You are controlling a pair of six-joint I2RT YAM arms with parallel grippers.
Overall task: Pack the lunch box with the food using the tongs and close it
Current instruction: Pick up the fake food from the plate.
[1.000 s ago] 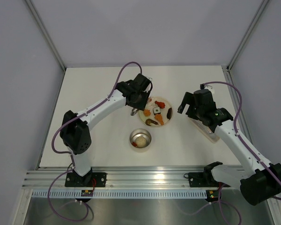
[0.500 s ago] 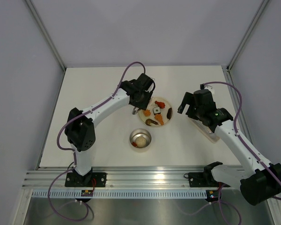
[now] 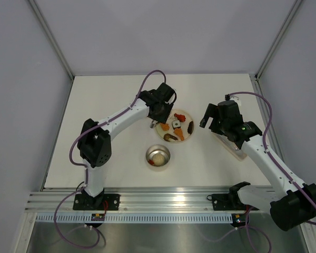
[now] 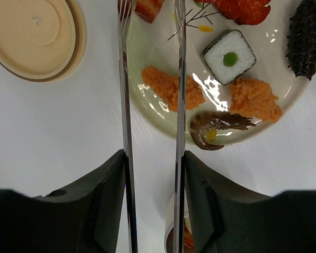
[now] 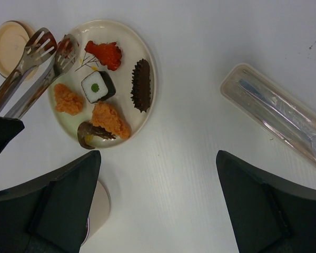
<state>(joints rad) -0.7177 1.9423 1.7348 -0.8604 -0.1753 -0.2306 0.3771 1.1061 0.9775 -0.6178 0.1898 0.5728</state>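
Fingers of my left gripper (image 4: 152, 174) grip the long thin silver tongs (image 4: 125, 105) over the cream plate (image 4: 268, 58) of bite-size food (image 4: 171, 87); my right gripper (image 5: 155, 205) hangs spread wide, idle. Mid-packing, seemingly: next, pinch a piece and carry it to the round steel lunch box (image 3: 158, 156).

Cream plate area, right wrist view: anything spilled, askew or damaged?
Nothing stands out: the bite-size food pieces all lie within the round cream plate, none spilled, and the flat round tan wooden lid rests level beside it.

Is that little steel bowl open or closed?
Open. The lunch box shows food inside, and its wooden lid lies on the table beside the plate.
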